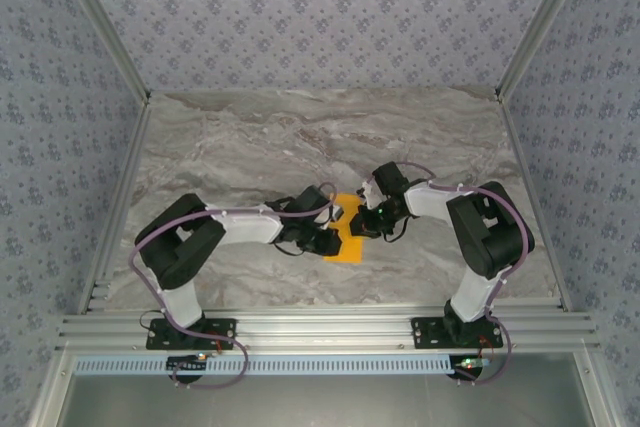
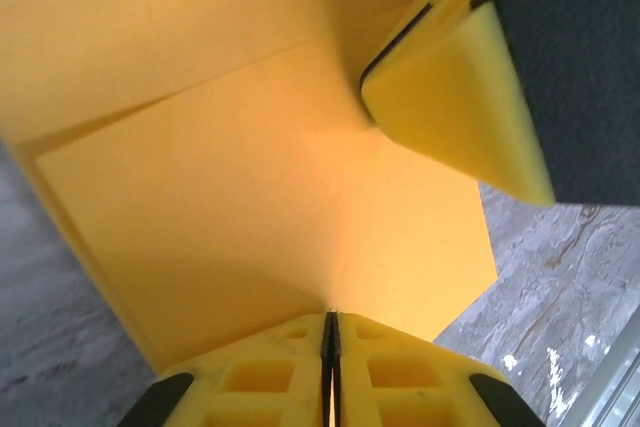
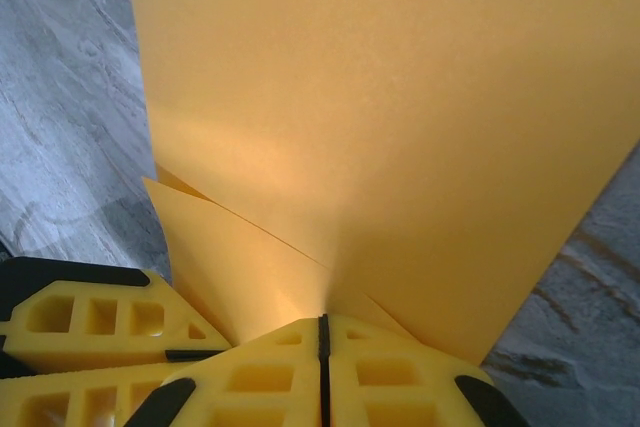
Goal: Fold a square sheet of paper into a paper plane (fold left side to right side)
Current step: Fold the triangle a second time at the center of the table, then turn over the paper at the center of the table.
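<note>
Two arms reach inward and meet just right of the middle of the marble tabletop (image 1: 300, 137). The orange sheet of paper (image 1: 352, 243) sits between their wrists, closer to the near edge than to the far wall. From above I make out only a small bright patch of it, partly covered by the black gripper bodies.

On the left wrist camera, the left gripper (image 2: 331, 332) has its yellow fingers pressed together with only a thin dark seam between them, and the paper's edge is pinched in that seam. The sheet spreads away from the jaws in more than one layer. A flap lies over the layer behind it, and a slanted fold line runs across the upper part. At the upper right, a yellow finger (image 2: 455, 117) of the right gripper meets the paper where creases come together.

On the right wrist camera, the right gripper (image 3: 322, 337) is likewise clamped tight on the sheet, seam closed, with the paper rising broad and smooth from its tips. A second, pointed layer peeks out low on the left side. Just beside it sits a finger (image 3: 80, 332) of the left gripper. Grey marble shows on both sides of the sheet.

I cannot tell whether any part of the paper touches the table.
</note>
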